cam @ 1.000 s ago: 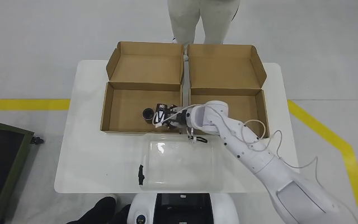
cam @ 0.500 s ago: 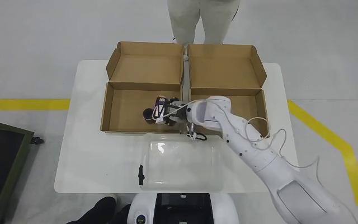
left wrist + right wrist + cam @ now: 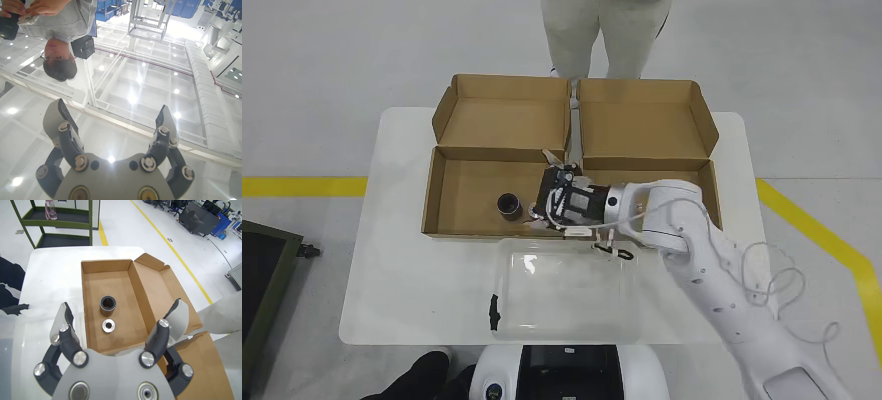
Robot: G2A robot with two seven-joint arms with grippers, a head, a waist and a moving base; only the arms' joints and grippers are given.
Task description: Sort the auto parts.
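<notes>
Looks partly done. Down in the left box: a black tube, standing up, and a silver ring, lying flat just beside it. Seems both are sorted, since they sit together in one box.

Hanging over the near right corner of that box: the right gripper, fingers spread wide, holding nothing. Seen from the top, right gripper just beside the black tube, not touching it.

Pointing up at the ceiling: the left gripper, fingers spread wide too, with nothing between them.

Right next to the left box: the right box, brown floor showing. Hard to say if any part lies in it, with the arm across one end.

At the front of the table: a clear tub, see-through and hard to read.

Left to do, at a guess: find any more parts and drop each into its own box. Can't tell how many are waiting.
</notes>
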